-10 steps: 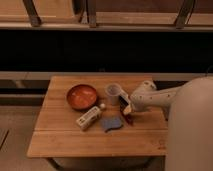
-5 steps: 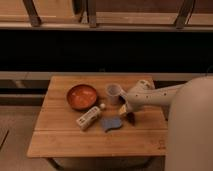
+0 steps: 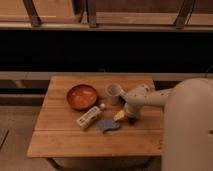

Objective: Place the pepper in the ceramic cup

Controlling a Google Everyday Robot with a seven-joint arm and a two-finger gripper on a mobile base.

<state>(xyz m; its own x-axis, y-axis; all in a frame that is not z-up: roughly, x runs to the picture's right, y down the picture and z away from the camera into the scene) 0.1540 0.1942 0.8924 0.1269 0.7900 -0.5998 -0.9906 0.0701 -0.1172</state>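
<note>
The hand [image 3: 129, 115] is low over the right half of the table [image 3: 60, 140], at the end of a white arm [image 3: 155, 97] that reaches in from the right. Whether it is spread or pinching cannot be told. Nearest the front edge lies one blue pad [image 3: 108, 125]. Just behind it, right at the hand, lies the one pepper [image 3: 120, 116] on the table. Left of that lies one small box [image 3: 89, 117] at a slant, with one small white ball [image 3: 102, 106] near its far end. Farther back stand one orange bowl [image 3: 82, 96] and, to its right, one pale cup [image 3: 114, 91], upright, apart from the pepper.
</note>
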